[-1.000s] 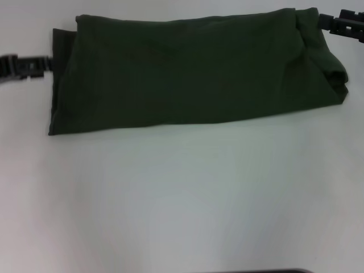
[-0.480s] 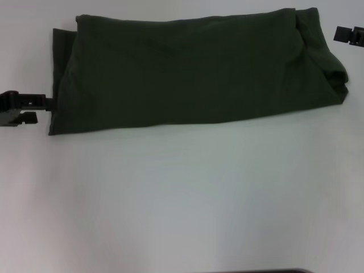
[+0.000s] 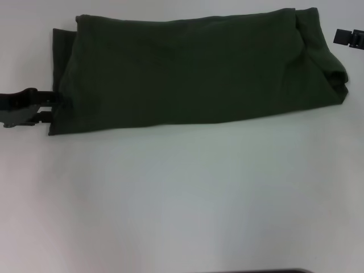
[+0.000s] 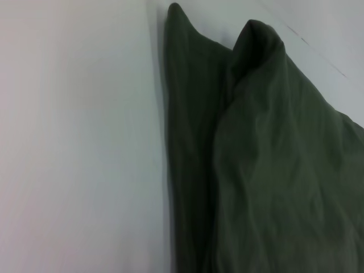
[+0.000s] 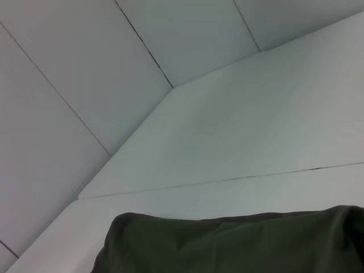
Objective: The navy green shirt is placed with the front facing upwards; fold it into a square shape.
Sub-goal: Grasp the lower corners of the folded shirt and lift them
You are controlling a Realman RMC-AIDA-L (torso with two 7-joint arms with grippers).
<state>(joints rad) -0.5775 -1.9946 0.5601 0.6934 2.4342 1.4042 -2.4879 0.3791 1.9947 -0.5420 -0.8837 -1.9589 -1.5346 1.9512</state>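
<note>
Shirt (image 3: 193, 71) lies folded into a long band across far part of table (image 3: 182, 199), layered edge at its left end, bunched at right. Left gripper (image 3: 48, 108) at shirt's left edge, near corner; can't tell if fingers apart or on cloth. Right gripper (image 3: 348, 37) just off right end, not touching; state unclear. Wide bare table nearer the robot.

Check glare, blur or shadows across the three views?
Head view: soft focus, even light, no glare; shirt dark, folds barely readable; left gripper at its edge. Left wrist view: table smeared, faint shadow along the cloth. Right wrist view: sharpest.
</note>
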